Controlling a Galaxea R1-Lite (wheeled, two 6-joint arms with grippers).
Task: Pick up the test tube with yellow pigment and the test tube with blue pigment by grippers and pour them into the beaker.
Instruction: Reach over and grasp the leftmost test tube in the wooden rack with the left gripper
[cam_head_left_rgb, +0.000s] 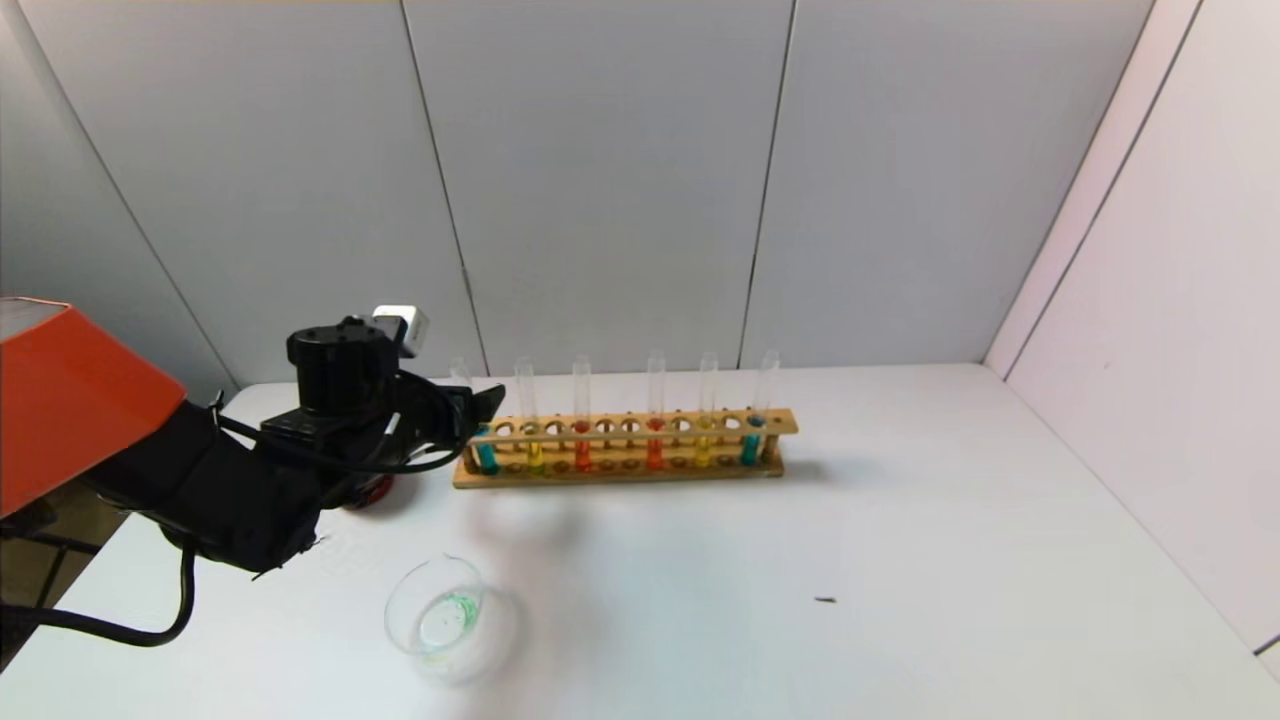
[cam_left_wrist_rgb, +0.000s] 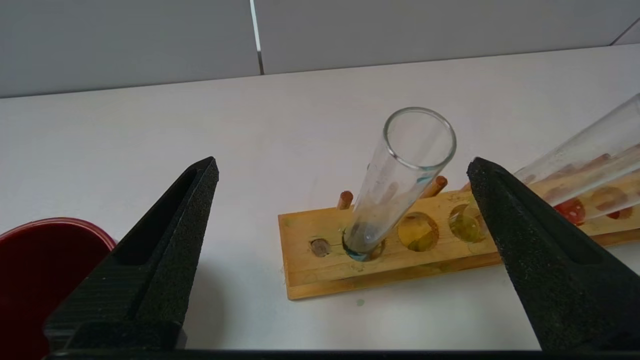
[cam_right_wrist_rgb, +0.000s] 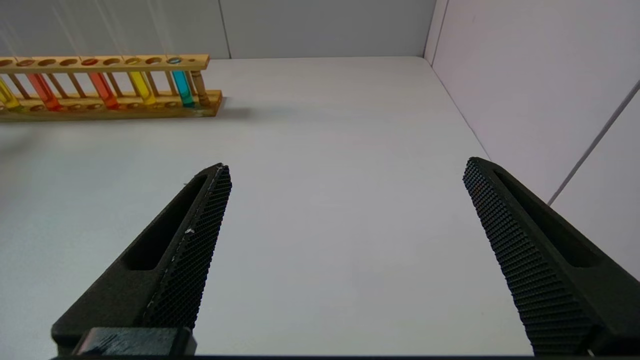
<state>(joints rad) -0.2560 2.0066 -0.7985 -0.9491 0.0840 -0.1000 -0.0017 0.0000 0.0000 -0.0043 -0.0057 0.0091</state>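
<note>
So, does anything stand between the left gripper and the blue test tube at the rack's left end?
Nothing visible does. The left gripper is open, and the blue test tube stands in the rack between its fingers, touching neither.

1. One wooden rack (cam_head_left_rgb: 625, 452) stands on the counter (cam_head_left_rgb: 900, 560).
2. Six glass tubes stand in that rack, counted from the head view: two with blue liquid, one at each end (cam_head_left_rgb: 486, 455) (cam_head_left_rgb: 750, 445); two with yellow liquid (cam_head_left_rgb: 535, 455) (cam_head_left_rgb: 703, 448); two with red or orange liquid (cam_head_left_rgb: 582, 452) (cam_head_left_rgb: 655, 450).
3. One clear glass beaker (cam_head_left_rgb: 440, 610) sits on the counter.
4. One dark red cup (cam_left_wrist_rgb: 45, 270) shows, mostly hidden behind the arm in the head view.
5. Two pincers show: the left pincer (cam_left_wrist_rgb: 345, 210) and the right pincer (cam_right_wrist_rgb: 345, 210), each with two black fingers spread apart.
6. One small dark speck (cam_head_left_rgb: 825, 600) lies on the counter.
</note>
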